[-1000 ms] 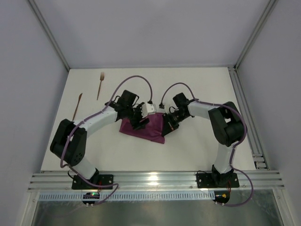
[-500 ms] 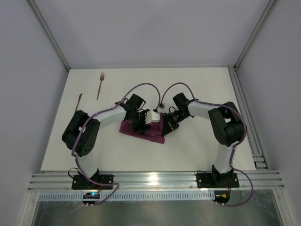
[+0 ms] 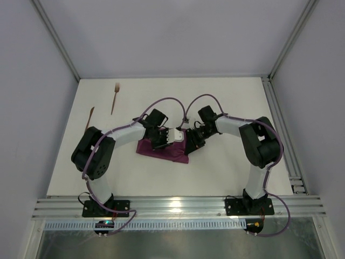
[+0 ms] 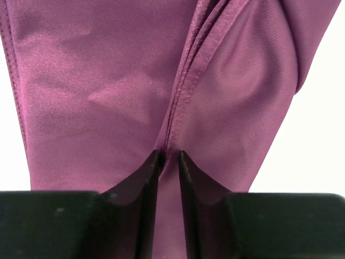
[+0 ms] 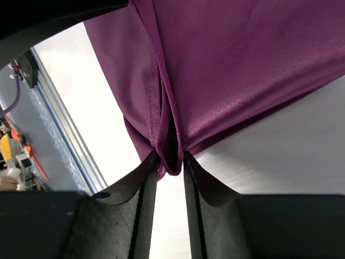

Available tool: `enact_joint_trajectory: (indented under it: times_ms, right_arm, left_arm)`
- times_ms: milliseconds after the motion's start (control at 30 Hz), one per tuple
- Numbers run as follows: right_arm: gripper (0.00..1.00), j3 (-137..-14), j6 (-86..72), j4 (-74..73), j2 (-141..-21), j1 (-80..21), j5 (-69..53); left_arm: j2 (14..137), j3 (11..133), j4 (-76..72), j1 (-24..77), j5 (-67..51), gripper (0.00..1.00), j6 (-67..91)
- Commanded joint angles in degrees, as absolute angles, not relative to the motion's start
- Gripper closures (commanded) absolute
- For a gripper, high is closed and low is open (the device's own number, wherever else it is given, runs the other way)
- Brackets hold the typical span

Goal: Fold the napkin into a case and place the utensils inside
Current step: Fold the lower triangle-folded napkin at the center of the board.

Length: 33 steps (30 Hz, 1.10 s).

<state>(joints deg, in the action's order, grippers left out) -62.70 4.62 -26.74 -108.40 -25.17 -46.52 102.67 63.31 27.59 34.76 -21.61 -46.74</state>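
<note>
At the table's (image 3: 242,97) middle, the left gripper (image 4: 168,154) clamps narrow jaws on the shiny plum-purple cloth napkin's (image 4: 97,81) hem, the right gripper's (image 5: 170,156) narrow jaws flanking a corner fold, grip unclear, presumably for folding.

Both arms converge over the napkin (image 3: 161,151) at mid-table. The left tool (image 3: 160,142) and right tool (image 3: 191,144) stand near each other, leaving only a narrow gap between them. The fork (image 3: 115,97) and knife (image 3: 89,120) lie far left, open from above, with the left arm's bulk close in front of the knife. The table (image 3: 237,97) is open at far right and along the near edge.
</note>
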Motion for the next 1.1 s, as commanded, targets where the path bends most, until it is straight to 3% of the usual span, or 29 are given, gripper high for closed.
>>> enact_joint_trajectory:
  times_ms: [0, 100, 267, 300, 333, 867, 1067]
  right_arm:
    - [0.69, -64.07, 3.95, -26.62, -103.89, -25.23, -43.34]
    - [0.59, -65.30, 2.56, -28.39, -100.64, -23.74, -40.52]
    - [0.53, -64.60, -3.33, -22.43, -96.42, -22.15, -33.33]
    - [0.50, -64.43, -4.47, -20.93, -96.76, -22.15, -32.53]
    - [0.40, -64.42, -7.09, -17.87, -97.38, -22.15, -31.74]
    - [0.41, -63.99, -17.49, -2.20, -111.09, -23.03, -31.90]
    - [0.52, -61.97, -20.91, 2.89, -112.32, -23.03, -32.78]
  left_arm:
    - [101.25, 62.93, 26.54, 34.89, -20.83, 0.80, -46.58]
    - [101.43, 62.75, 26.28, 34.98, -20.13, 0.85, -45.88]
    - [100.81, 62.14, 25.58, 34.89, -20.39, 0.94, -44.65]
    - [100.72, 62.05, 25.40, 34.89, -20.39, 0.95, -44.39]
    - [100.64, 62.14, 25.31, 34.98, -20.39, 0.97, -44.21]
    - [98.44, 60.47, 24.52, 34.98, -19.42, 1.00, -40.08]
    - [96.95, 60.03, 24.96, 34.89, -19.60, 1.00, -39.03]
